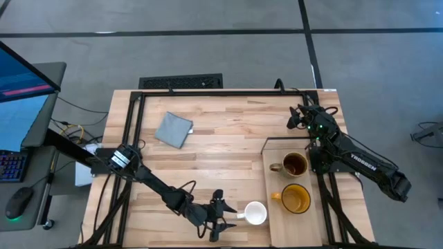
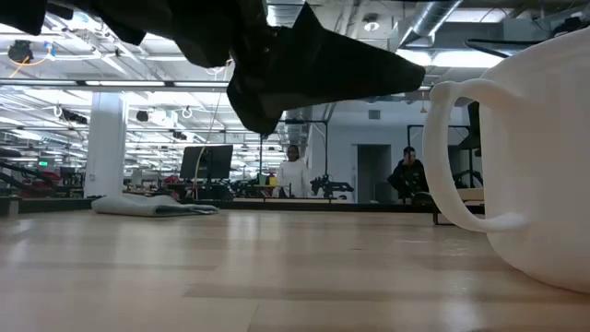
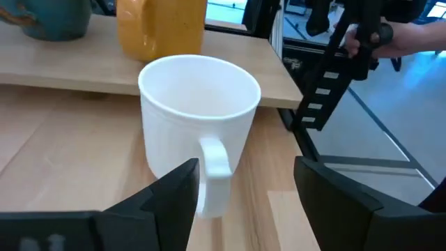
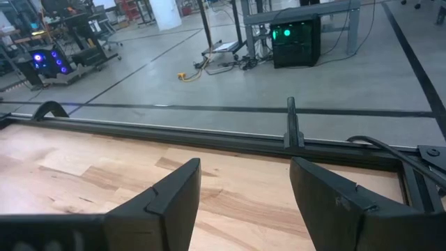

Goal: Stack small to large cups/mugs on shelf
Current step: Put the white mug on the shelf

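The small white ceramic mug (image 1: 255,213) stands upright on the planked wooden table (image 1: 221,145) at its near edge, just left of the long pale wooden shelf board (image 1: 273,152). Its handle (image 3: 214,169) points toward the left gripper (image 1: 223,214), which sits just left of it with jaws apart, the handle facing the gap between them. On the shelf, the teal mug (image 1: 293,164) stands farther back and the yellow-orange mug (image 1: 295,198) nearer, both upright with handles to the left. A grey-blue square cloth (image 1: 173,129) lies on the far left part of the table. The right gripper (image 1: 299,116) waits over the table's far right corner, jaws apart.
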Motion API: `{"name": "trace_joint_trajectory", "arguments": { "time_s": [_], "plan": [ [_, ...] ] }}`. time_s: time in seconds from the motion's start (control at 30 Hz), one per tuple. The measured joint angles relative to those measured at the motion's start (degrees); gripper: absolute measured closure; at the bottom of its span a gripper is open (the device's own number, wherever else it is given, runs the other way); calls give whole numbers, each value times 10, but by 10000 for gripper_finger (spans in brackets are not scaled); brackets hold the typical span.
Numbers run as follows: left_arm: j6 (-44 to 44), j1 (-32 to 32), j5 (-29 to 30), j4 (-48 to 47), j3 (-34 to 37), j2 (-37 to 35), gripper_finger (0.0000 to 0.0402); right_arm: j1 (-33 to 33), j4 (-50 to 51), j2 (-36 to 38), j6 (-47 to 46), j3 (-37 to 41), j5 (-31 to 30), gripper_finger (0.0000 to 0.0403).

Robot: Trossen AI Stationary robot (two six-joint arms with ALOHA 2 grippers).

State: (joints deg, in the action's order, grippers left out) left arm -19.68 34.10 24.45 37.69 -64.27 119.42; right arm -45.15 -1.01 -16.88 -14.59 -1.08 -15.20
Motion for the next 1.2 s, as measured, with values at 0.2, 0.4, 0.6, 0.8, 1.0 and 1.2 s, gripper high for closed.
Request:
{"name": "trace_joint_trajectory", "arguments": {
  "time_s": [0.2, 0.4, 0.6, 0.8, 1.0, 1.2],
  "plan": [
    [-10, -9, 53, -11, 0, 10, 176, 0, 0, 0, 0, 0, 1, 159],
    [-37, -18, 33, -21, -23, 28, 175, 0, 1, 0, 0, 0, 1, 159],
    [14, -15, 34, -29, -70, 43, 175, 0, 1, 0, 0, 0, 1, 159],
    [-25, -22, -9, -85, -125, 79, 175, 0, 0, 0, 0, 0, 1, 159],
    [-35, -31, -32, -97, -133, 83, 175, 0, 1, 0, 0, 0, 1, 159],
    [-50, -30, -31, -100, -133, 83, 175, 0, 1, 0, 0, 0, 1, 159]
  ]
}}
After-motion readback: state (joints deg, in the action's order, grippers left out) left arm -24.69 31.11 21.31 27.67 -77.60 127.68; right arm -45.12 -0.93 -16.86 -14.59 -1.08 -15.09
